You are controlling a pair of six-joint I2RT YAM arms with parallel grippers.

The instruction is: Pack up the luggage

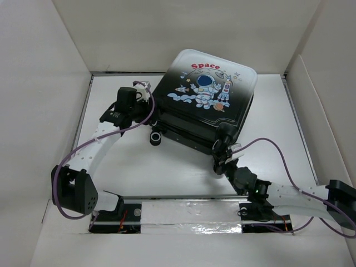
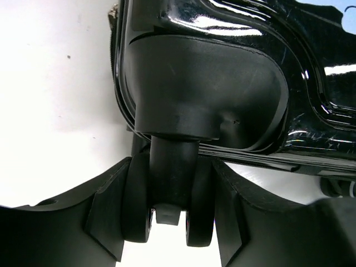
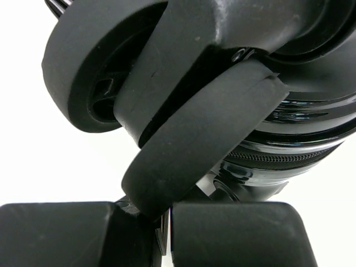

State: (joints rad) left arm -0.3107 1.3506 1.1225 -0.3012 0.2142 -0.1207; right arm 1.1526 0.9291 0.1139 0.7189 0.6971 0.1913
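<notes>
- Luggage point(image 1: 208, 94) closed, lying flat and askew at the far centre of the white table point(image 1: 167, 172); far edge near the back wall point(image 1: 183, 33), both sides well apart from the side walls.
- Printed on the shell: red "Space" above a cartoon astronaut, with rockets and clouds.
- Left end effector point(image 1: 143, 92) at the luggage's left corner, arm arched up from the near left; fingers point(image 2: 105, 222) clamped on either side of a twin caster wheel point(image 2: 136, 206).
- Right end effector point(image 1: 222, 149) at the near corner, arm stretched low from the near right; pads point(image 3: 233, 233) drawn almost together under the near caster wheel point(image 3: 206, 144), its rim touching them; any hold on it cannot be told.
- Third caster wheel point(image 1: 156, 138) mounted on the luggage's near end, between the two.
</notes>
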